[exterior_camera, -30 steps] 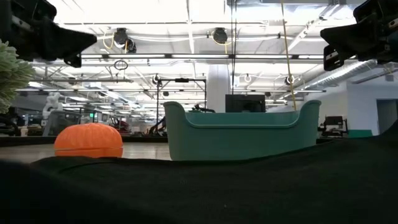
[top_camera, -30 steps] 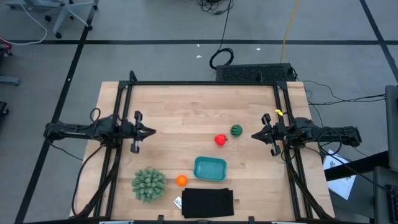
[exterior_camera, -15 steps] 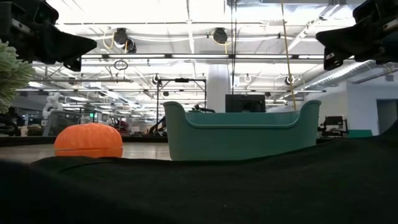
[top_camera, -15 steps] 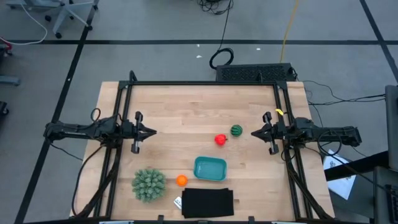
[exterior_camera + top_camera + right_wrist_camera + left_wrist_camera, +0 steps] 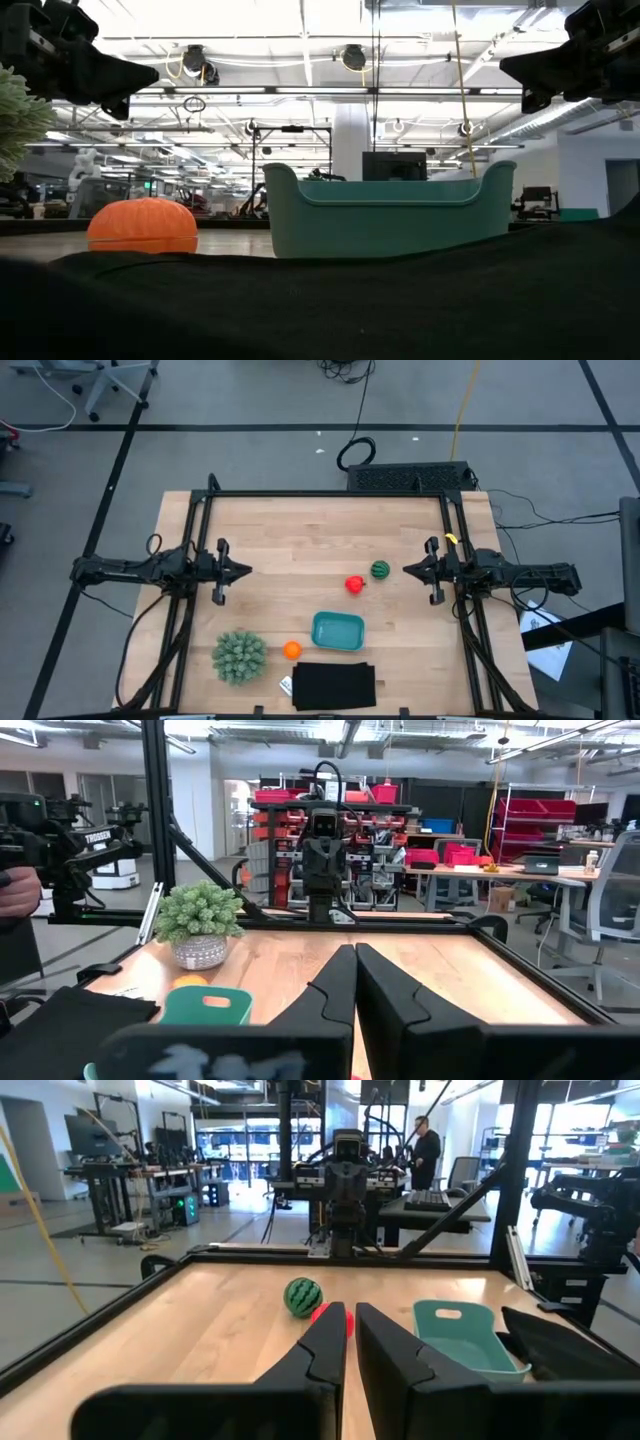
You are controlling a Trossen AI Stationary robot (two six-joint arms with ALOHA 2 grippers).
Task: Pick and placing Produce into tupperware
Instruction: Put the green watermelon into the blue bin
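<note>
The dark green striped ball (image 5: pixel 380 570) and the red fruit (image 5: pixel 354 584) rest on the wood right of centre. In the left wrist view the ball (image 5: pixel 303 1296) shows whole, while the red fruit (image 5: pixel 346 1318) is half hidden behind my fingers. The orange ball (image 5: pixel 291 650) lies left of the teal tupperware (image 5: pixel 338 630), near the front edge. My left gripper (image 5: pixel 245 571) hovers shut over the table's left side. My right gripper (image 5: pixel 406 571) hovers shut just right of the green ball, above the table.
A spiky pale-green plant (image 5: pixel 239 655) stands at the front left, beside the orange ball. A black flat rectangle (image 5: pixel 334 685) lies at the near edge in front of the tupperware. A black frame rail (image 5: pixel 330 494) runs round the table. The far half of the wood is bare.
My right gripper has crept a little toward the table's left, closer to the green striped ball, keeping its height and staying shut. The produce and the tupperware have not moved.
</note>
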